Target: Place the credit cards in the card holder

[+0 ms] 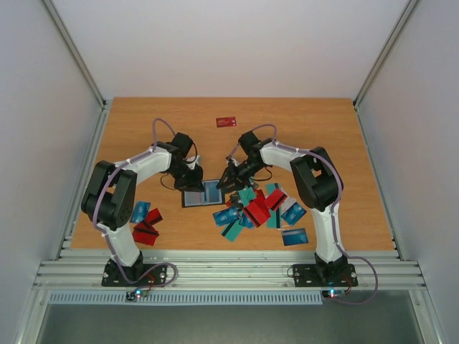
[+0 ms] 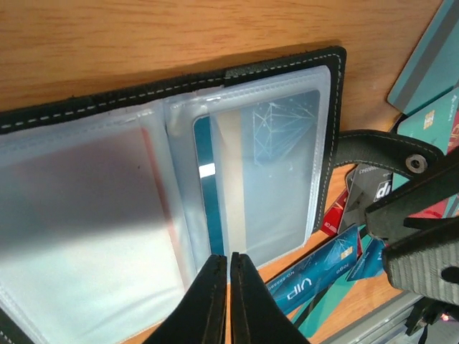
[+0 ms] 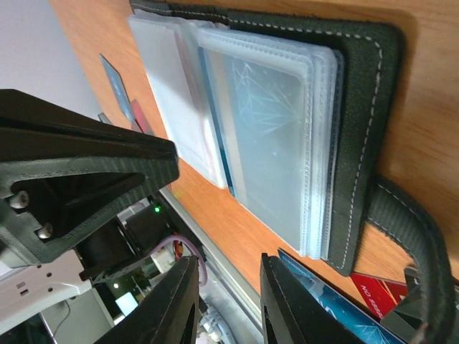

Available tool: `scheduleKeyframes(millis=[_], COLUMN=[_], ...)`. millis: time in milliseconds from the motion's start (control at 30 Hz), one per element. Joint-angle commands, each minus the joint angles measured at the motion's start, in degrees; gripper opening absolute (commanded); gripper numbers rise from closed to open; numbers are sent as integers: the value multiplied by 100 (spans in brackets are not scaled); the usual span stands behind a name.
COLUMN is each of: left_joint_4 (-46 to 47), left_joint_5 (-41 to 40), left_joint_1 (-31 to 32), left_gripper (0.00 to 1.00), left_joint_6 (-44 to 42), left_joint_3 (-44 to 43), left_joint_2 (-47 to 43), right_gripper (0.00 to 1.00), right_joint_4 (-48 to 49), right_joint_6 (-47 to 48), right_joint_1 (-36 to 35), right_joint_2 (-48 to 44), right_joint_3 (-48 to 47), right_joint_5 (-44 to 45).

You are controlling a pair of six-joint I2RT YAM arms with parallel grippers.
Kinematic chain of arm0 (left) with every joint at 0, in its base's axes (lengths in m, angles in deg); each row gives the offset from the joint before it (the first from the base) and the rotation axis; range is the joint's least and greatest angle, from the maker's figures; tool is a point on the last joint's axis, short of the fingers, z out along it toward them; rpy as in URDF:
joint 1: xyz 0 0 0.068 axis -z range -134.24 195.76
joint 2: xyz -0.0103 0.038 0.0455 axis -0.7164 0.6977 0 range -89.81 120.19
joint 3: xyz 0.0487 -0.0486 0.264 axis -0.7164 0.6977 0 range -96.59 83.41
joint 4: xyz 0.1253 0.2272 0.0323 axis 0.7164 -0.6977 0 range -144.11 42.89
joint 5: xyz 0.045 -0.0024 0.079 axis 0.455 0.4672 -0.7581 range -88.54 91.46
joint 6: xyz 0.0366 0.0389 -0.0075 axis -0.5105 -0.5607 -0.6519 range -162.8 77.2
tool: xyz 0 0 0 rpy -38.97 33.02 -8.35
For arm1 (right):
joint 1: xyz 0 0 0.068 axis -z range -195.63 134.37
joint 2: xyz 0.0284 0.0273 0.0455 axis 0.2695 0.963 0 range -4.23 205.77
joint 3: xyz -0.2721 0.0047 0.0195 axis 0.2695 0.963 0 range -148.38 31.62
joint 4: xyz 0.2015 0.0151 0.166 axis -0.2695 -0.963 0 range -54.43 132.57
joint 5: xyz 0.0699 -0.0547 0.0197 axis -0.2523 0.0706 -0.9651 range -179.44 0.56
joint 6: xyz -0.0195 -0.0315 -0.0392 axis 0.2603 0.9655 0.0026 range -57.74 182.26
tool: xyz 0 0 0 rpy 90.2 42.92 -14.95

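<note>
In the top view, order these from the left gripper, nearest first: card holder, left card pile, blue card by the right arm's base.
1. card holder, centre, at the tips of the left gripper.
2. left card pile, near-left.
3. blue card, near-right, clearly farthest.

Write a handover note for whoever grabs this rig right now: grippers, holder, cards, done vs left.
Grippers: left gripper shut, tips at the near edge of the holder's sleeves; unclear whether it pinches one. The right gripper is open and empty, by the snap-tab side.
Holder: card holder lies open mid-table.
Done: one blue card sits in a clear sleeve, a red one in the sleeves on the other side.
Left: main pile of cards by the right arm, small group by the left arm, lone red card at the far side.
</note>
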Motion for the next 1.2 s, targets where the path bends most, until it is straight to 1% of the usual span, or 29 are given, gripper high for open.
scheduleKeyframes(millis=[0,367,733,833,900,1167], left_joint_4=[169,294,252,262,270,238], left_joint_5=[44,283,117,96,93,72], left_joint_1=[26,26,26,26,26,26], left_gripper=[5,3,1,0,0,0], left_joint_6=[-63,-97,-217,-222,-230,-231], left_joint_3=[-153,-189,-173,-154,-155,-193], left_joint_2=[251,588,957,1017,1036,1124], right_gripper=[26,26,26,26,27,27], right_joint_4=[51,51,-20,-239,-334,-496], right_joint_6=[-68,-51,22,116,379,544], right_joint_1=[8,-1,-1,2,-1,-1], right_joint_2=[217,498,663,683,689,678], right_joint_3=[-201,-306,-356,-423,-464,-502], right_joint_5=[-198,-247,-225,-76,-3,122])
